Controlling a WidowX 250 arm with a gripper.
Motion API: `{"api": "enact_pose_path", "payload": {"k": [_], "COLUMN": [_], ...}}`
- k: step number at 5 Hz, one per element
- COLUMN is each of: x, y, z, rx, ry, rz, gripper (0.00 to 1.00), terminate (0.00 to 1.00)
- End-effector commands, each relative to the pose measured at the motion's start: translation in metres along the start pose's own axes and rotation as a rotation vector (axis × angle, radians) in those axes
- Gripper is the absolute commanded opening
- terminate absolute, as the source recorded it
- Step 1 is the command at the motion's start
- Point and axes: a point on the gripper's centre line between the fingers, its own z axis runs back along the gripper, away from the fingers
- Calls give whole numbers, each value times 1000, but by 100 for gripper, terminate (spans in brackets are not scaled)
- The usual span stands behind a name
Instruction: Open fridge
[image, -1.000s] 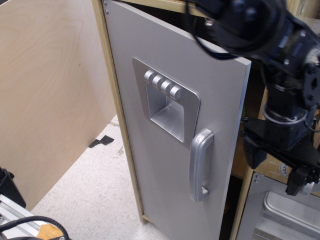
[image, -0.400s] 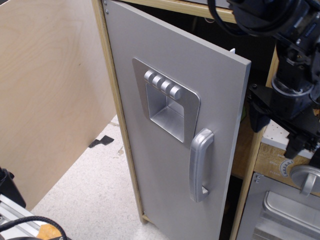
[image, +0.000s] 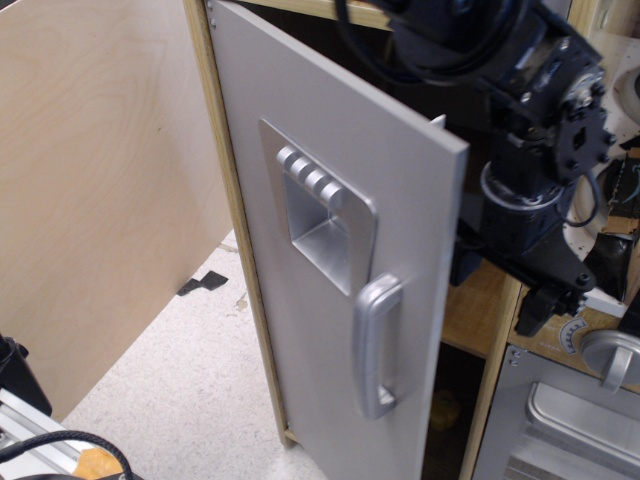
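We've got one view here: the fridge (image: 330, 260) fills the middle, its grey door swung out from the light-wood frame, dark interior showing at the right edge. The silver handle (image: 375, 345) sits untouched below the dispenser panel (image: 318, 205). The black end effector (image: 535, 265) hangs behind the door edge; we can't tell its opening.
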Motion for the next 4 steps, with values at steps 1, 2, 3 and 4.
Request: {"api": "enact_pose_path", "payload": {"k": [1, 2, 3, 4], "x": [-37, -62, -80, -89], "y": [0, 18, 43, 72], "z": [30, 33, 32, 32], "rx": [-34, -38, -42, -44], "ry": [5, 7, 3, 4], "rz": [83, 101, 107, 91], "gripper": [100, 100, 100, 100], "terminate": [0, 0, 0, 0]}}
